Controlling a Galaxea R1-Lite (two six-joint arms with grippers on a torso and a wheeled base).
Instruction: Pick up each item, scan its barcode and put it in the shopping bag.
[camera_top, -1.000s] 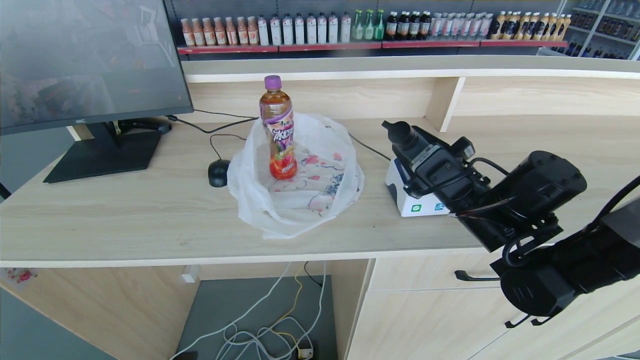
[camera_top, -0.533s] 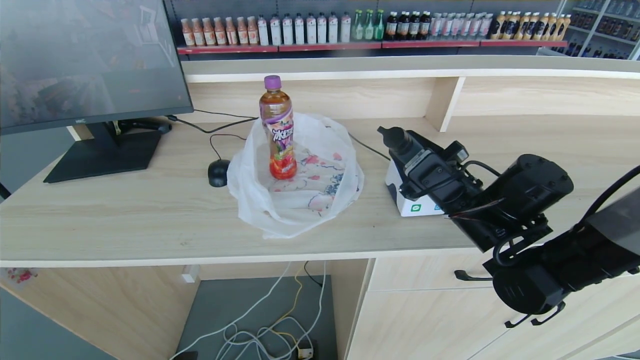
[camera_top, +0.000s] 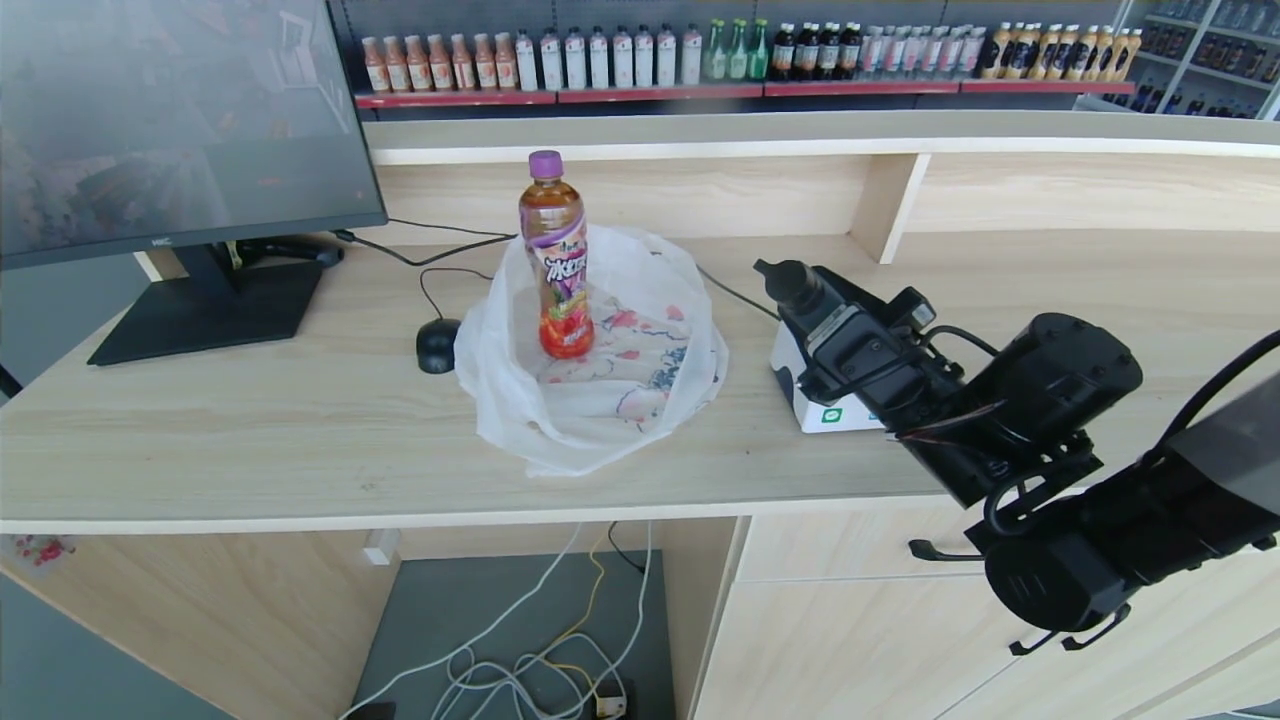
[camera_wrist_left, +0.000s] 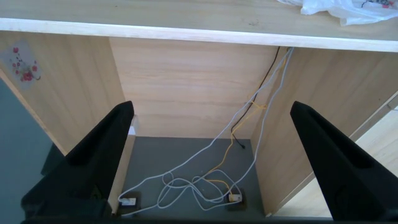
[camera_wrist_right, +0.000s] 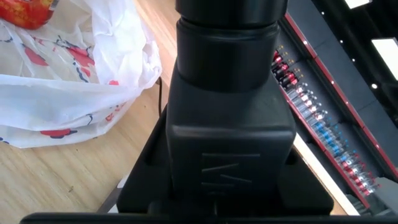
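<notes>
Head view shows the bottle upright inside the shopping bag on the bench, bagging judged complete; left tool wide and empty, right tool closed on a black object.

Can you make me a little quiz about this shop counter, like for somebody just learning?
1. True or false: the bottle lies on its side.
2. What sits beside the shopping bag, on the side towards the monitor? A: a mouse. B: a cup. C: a banana.
3. Fill the gap: the left tool has its fingers ___ (open or shut).
Key: 1 false, it stands upright; 2 A; 3 open.
</notes>
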